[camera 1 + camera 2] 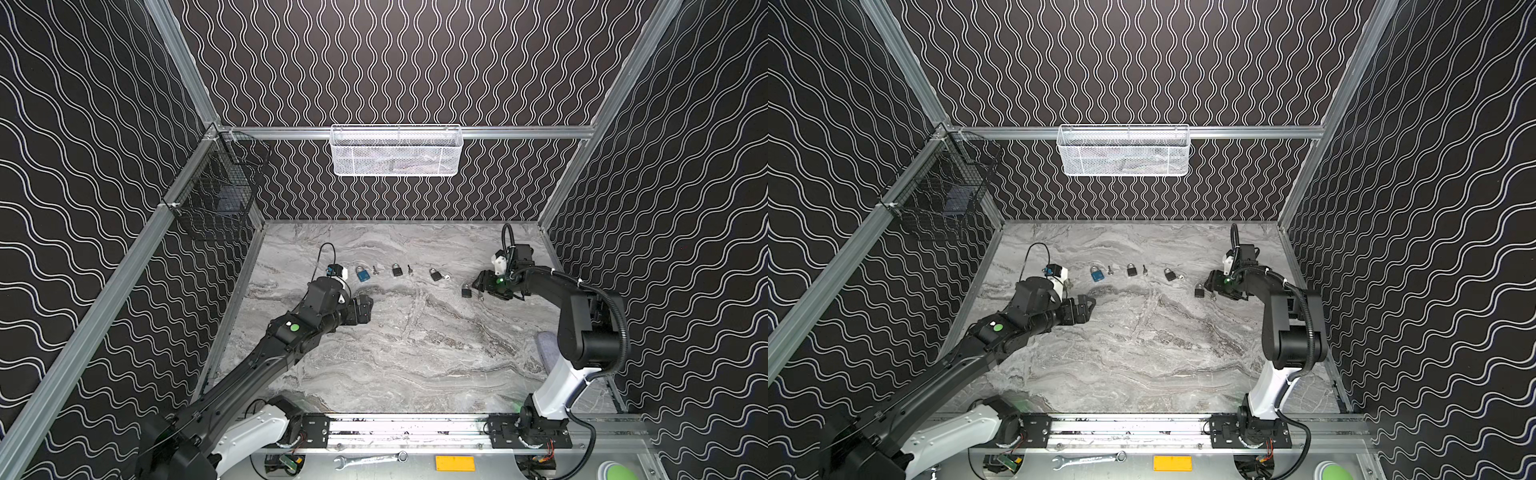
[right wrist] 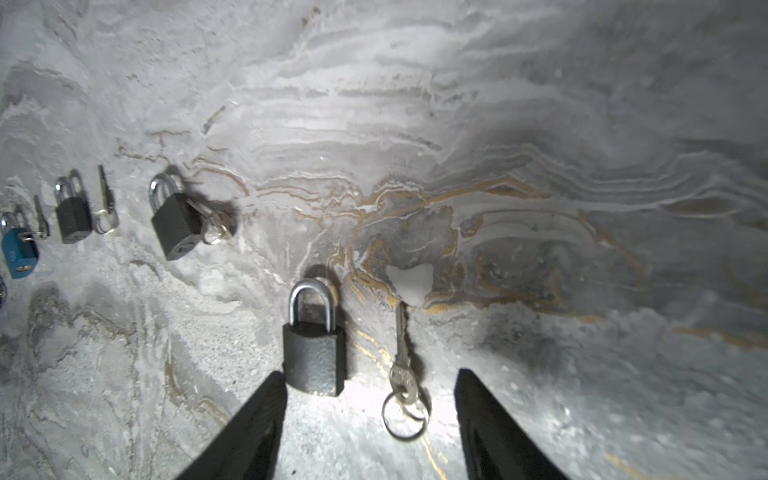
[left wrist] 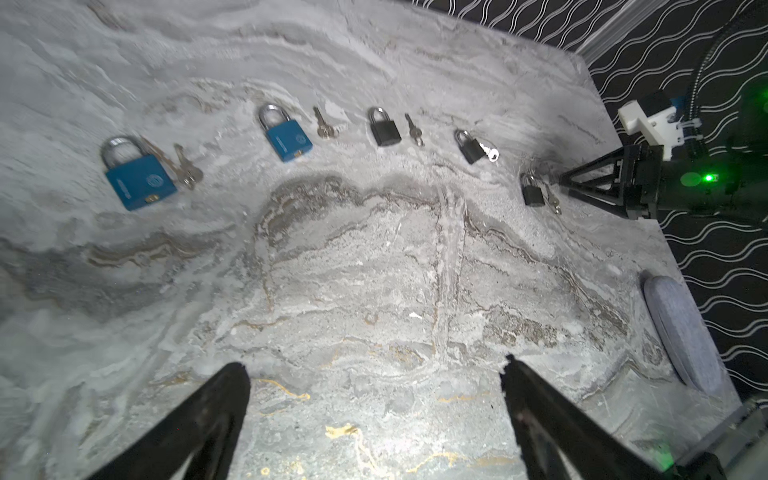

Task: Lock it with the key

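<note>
A small black padlock (image 2: 314, 357) with its shackle toward the back wall lies flat on the marble table (image 1: 415, 353). Its key (image 2: 402, 365), on a ring, lies loose just beside it. My right gripper (image 2: 370, 376) is open and low over the table. One finger is next to the padlock's base, the other is beyond the key, and it holds nothing. In both top views the padlock (image 1: 466, 292) (image 1: 1199, 291) sits just left of the right gripper (image 1: 478, 286). My left gripper (image 3: 374, 363) hangs open and empty above bare table, left of centre (image 1: 368, 307).
A row of other padlocks with keys runs to the left: black (image 1: 435, 274), black (image 1: 397, 270), blue (image 1: 363, 274), and a larger blue one (image 3: 139, 178). A white mesh basket (image 1: 396, 151) and a black wire basket (image 1: 216, 195) hang on the walls. A grey pad (image 1: 546, 349) lies at the right.
</note>
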Motion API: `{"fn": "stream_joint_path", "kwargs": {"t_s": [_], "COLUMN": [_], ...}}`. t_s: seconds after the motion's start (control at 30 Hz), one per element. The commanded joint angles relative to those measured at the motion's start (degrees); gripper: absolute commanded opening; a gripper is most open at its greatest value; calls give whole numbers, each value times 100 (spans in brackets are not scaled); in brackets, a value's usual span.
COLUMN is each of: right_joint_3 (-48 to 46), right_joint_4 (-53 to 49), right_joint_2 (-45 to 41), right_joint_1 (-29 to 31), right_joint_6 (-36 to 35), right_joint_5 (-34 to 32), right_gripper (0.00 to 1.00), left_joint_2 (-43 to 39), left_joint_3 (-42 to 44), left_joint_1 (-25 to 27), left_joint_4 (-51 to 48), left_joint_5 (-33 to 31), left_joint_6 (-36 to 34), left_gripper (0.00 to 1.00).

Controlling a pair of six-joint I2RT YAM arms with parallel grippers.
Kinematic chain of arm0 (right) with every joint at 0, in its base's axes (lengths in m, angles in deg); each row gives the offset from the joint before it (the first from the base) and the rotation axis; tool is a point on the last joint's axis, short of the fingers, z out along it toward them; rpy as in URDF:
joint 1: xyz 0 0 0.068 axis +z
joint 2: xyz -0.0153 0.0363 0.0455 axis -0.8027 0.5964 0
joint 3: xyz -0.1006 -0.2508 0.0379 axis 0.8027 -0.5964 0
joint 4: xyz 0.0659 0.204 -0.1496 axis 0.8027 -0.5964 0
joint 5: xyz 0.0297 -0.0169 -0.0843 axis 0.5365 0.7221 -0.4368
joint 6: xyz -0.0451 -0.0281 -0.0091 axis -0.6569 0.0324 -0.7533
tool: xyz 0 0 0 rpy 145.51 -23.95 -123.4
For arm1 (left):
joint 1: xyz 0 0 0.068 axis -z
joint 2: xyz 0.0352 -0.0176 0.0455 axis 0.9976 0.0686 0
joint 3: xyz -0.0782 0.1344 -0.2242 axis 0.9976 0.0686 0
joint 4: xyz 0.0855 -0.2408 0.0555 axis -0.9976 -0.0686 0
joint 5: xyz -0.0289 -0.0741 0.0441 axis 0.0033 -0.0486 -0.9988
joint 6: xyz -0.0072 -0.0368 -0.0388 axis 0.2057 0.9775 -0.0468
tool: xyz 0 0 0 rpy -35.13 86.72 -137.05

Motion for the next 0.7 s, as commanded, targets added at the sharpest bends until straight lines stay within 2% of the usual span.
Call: {"fn": "stream_joint_path", "kwargs": {"t_s": [0.0,0.07,0.1,0.13,0.3,0.47,0.53,0.6,0.67], "right_joint_3": [55,11,-25,-69,-391,-583,-839,-1099,-1363], "right_joint_4": [40,73,104,143,380,512,720,993,1269], "right_joint_2": [-291,-606,-781,-1001,-2193,-3203,-3614,-4059,-4480], "right_joint_1": [9,13,20,37,93,132,150,189,227], "right_joint_6": [114,115,145,160,120,98,192,230,221], "right_joint_5": [-239,-326,-410,-513,-884,-497,-352,-289,-329], "right_gripper": [70,73,84,86,89,91,92,99,99], "left_joint_2": [-128,-195,-220,-247,-373,-482,-538,-632,-743], "left_joint_3": [-152,-277,-338,-409,-615,-872,-861,-796,-625], "left_joint_1": [-9,-7,-15,-10,-7,-11,-11,-13,-9], "left_joint_4": [-250,-462,-548,-653,-759,-632,-377,-60,349], "left_joint_5": [-495,-709,-817,-950,-1410,-1652,-1604,-1462,-1350], "left_joint_6": [-280,-385,-414,-429,-603,-665,-729,-854,-1073], "left_gripper": [99,99,99,98,98,99,99,99,99]}}
